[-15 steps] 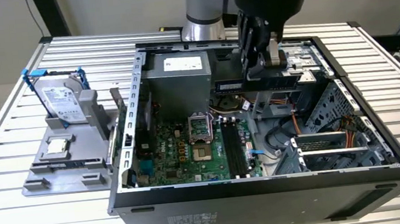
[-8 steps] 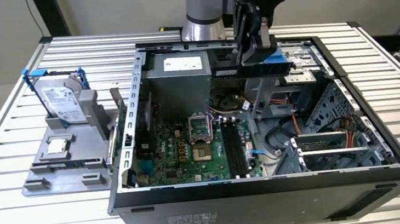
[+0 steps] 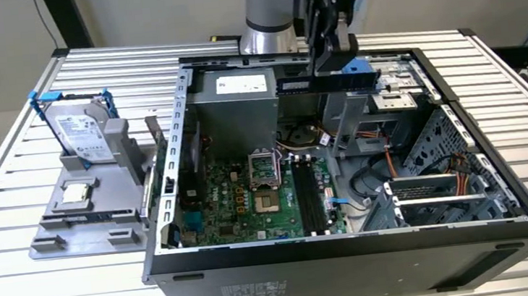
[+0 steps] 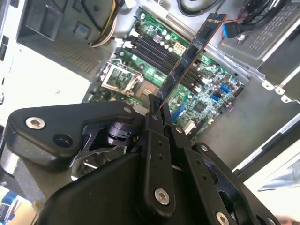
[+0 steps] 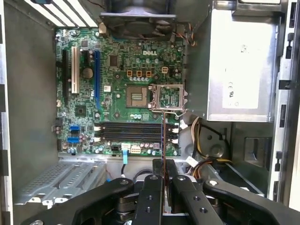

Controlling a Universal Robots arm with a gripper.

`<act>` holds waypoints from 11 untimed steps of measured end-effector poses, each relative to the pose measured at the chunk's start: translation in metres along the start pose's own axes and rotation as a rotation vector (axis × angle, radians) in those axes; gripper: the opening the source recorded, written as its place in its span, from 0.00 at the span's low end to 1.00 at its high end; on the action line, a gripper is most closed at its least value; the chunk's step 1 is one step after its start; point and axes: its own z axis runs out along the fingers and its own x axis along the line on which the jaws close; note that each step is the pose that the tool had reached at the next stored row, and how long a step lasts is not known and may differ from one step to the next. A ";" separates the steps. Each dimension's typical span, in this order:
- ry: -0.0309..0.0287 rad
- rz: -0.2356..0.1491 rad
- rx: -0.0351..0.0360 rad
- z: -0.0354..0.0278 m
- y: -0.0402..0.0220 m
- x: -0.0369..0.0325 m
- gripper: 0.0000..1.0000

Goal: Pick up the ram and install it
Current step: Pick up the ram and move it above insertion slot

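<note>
The ram (image 3: 326,82) is a long dark stick, held level in the air above the open computer case (image 3: 351,245). My gripper (image 3: 332,69) is shut on it from above. The second wrist view shows the ram (image 4: 192,54) reaching out from the fingertips (image 4: 154,112) over the green motherboard (image 4: 206,93). Seen edge-on in the first wrist view, the ram (image 5: 162,136) is a thin line between the fingers (image 5: 152,187), crossing over the black memory slots (image 5: 133,132). Those slots (image 3: 308,195) lie well below the ram, near one edge of the motherboard (image 3: 240,201).
A silver hard drive in a blue frame (image 3: 83,133) stands on a grey fixture (image 3: 87,216) at the exterior view's left, with a small square silver chip (image 3: 76,191) on it. Inside the case are the power supply (image 3: 236,107), the open processor socket (image 3: 261,166), cables and a drive cage (image 3: 443,196).
</note>
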 end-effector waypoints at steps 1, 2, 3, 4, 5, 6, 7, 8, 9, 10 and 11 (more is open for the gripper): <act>-0.0001 -0.001 0.0000 0.0000 0.0000 -0.0010 0.00; 0.0000 -0.002 0.0000 0.0000 0.0000 -0.0018 0.00; -0.0001 -0.003 0.0000 0.0000 0.0000 -0.0026 0.00; -0.0001 -0.004 0.0000 0.0001 0.0000 -0.0033 0.00; 0.0000 -0.006 0.0000 0.0000 0.0000 -0.0037 0.00; -0.0001 -0.007 0.0000 0.0000 0.0000 -0.0038 0.00; -0.0003 -0.009 0.0001 0.0001 0.0000 -0.0038 0.00; -0.0004 -0.011 0.0000 0.0001 0.0000 -0.0038 0.00; -0.0005 -0.012 0.0000 0.0001 0.0000 -0.0039 0.00; -0.0006 -0.012 0.0000 0.0001 0.0002 -0.0039 0.00; -0.0006 -0.012 0.0000 0.0000 0.0008 -0.0039 0.00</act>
